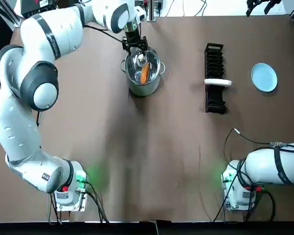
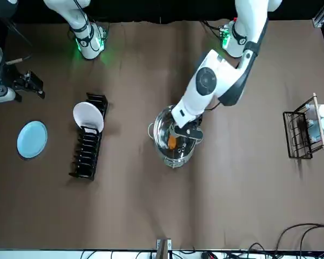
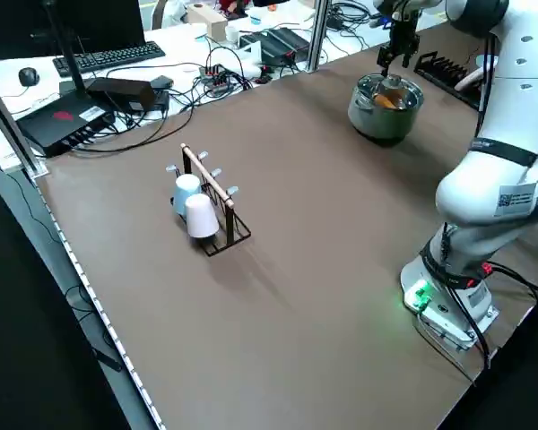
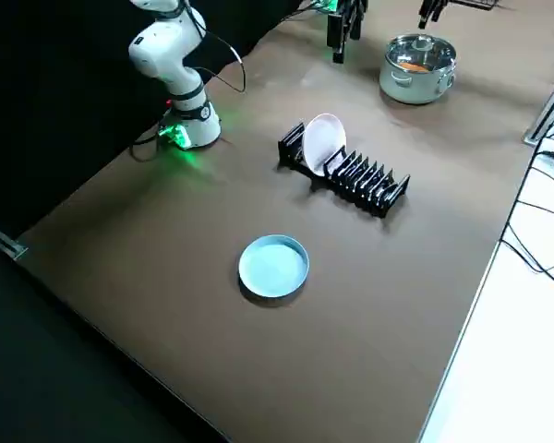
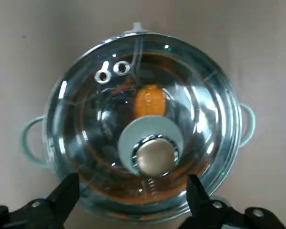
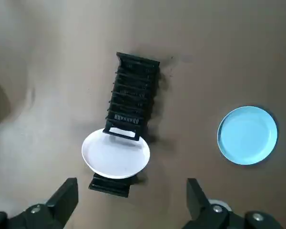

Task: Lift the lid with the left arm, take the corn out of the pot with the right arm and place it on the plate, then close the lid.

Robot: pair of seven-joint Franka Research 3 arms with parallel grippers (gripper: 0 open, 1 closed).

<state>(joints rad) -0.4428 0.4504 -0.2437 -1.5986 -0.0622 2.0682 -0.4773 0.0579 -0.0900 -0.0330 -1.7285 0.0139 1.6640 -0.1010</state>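
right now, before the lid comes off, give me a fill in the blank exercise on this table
The corn lies inside the lidded ___.
The left gripper, hovering over the lid's knob, is ___.
Seen from the idle right gripper, the white plate stands in the black ___.
The plate lying flat on the table is ___.
Missing: pot, open, rack, blue.

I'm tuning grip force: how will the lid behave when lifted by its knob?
The lid looks like glass with a metal rim, so probably stiff, fairly heavy and breakable. Its knob is smooth, rounded metal, so it may slip in the open left pincer. It could tilt if gripped off-centre.
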